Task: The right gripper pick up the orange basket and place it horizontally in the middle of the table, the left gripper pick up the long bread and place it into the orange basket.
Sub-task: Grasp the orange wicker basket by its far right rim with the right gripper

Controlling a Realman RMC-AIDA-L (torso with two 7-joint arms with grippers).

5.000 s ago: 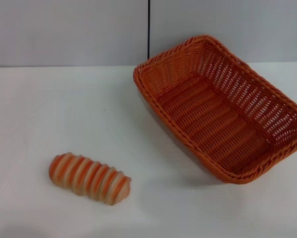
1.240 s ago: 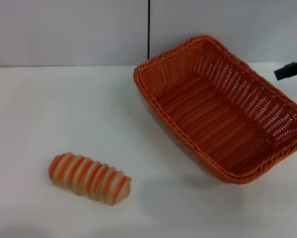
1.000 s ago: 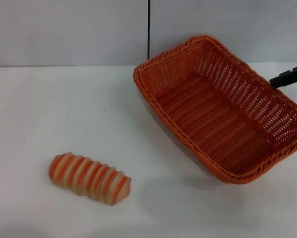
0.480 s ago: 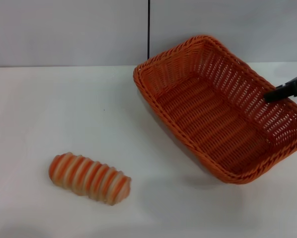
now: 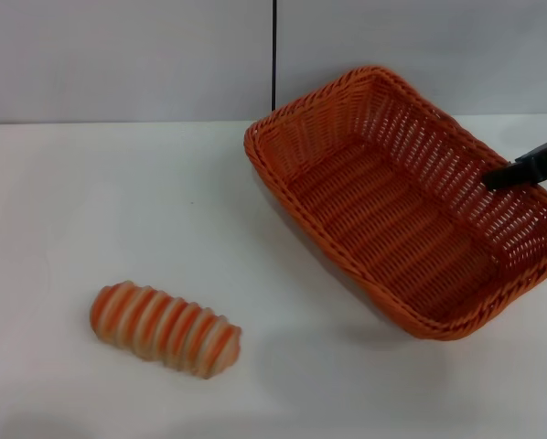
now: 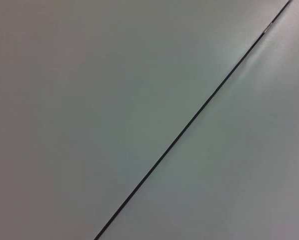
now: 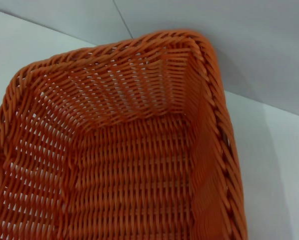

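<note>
Facing you is a plain white smooth table (image 5: 118, 201) against a pale grey wall with 1 dark vertical seam. A large rectangular orange woven wicker basket (image 5: 406, 201) sits angled at the right, nothing inside. Your slim black right gripper (image 5: 527, 165) reaches over its right rim; whether its fingers are apart, you cannot tell. The ridged orange-and-cream long bread (image 5: 166, 328) lies front-left, well apart.

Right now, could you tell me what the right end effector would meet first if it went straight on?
Probably the orange basket: the right end effector points into its right side wall, though depth is unclear.
</note>
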